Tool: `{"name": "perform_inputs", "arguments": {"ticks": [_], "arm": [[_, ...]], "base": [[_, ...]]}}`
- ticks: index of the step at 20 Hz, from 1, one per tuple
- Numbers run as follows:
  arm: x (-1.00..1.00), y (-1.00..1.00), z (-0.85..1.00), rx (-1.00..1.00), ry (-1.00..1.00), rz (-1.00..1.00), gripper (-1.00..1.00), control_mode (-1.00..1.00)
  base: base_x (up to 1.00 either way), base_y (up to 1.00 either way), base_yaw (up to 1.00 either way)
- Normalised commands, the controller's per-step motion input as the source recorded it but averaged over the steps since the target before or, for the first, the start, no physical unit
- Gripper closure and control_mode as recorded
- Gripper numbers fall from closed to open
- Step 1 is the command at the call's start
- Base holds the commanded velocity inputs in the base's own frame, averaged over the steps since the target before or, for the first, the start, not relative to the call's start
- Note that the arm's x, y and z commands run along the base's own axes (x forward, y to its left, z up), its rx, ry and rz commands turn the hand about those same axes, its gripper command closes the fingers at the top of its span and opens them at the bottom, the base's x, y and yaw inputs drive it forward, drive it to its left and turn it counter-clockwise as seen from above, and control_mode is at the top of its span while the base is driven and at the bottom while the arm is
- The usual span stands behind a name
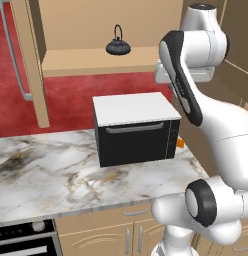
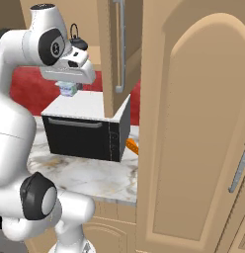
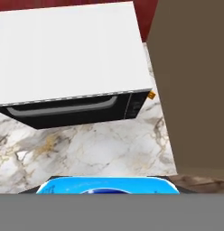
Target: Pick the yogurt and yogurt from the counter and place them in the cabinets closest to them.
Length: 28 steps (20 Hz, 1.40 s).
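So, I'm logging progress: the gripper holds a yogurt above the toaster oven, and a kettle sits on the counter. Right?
Nearly. The gripper does hold the yogurt above the toaster oven, but the kettle sits on the open cabinet's shelf, as the left base view shows.

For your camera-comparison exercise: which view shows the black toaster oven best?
The left base view: the toaster oven shows whole, front door and white top together. The right base view shows it at an angle, partly behind the open cabinet door. The hand view looks down on its top.
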Motion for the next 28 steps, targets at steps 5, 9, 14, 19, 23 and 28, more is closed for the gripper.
{"name": "perform_inputs", "arguments": {"ticks": [5, 9, 14, 19, 23, 28], "arm": [[-0.45, 0.00, -0.15, -0.07, -0.22, 0.07, 1.00, -1.00], [0.01, 0.00, 0.27, -0.09, -0.40, 0.05, 1.00, -1.00], [0.30, 0.00, 0.39, -0.03, -0.28, 0.01, 1.00, -1.00], [0.45, 0.00, 0.36, 0.00, -0.16, 0.00, 1.00, -1.00], [0.56, 0.00, 0.36, 0.00, -0.12, 0.00, 1.00, -1.00], [0.54, 0.00, 0.26, 0.00, -0.06, 0.00, 1.00, -1.00]], "base": [[0.00, 0.00, 0.00], [0.00, 0.00, 0.00], [0.00, 0.00, 0.00], [0.00, 0.00, 0.00], [0.00, 0.00, 0.00], [0.00, 0.00, 0.00]]}}
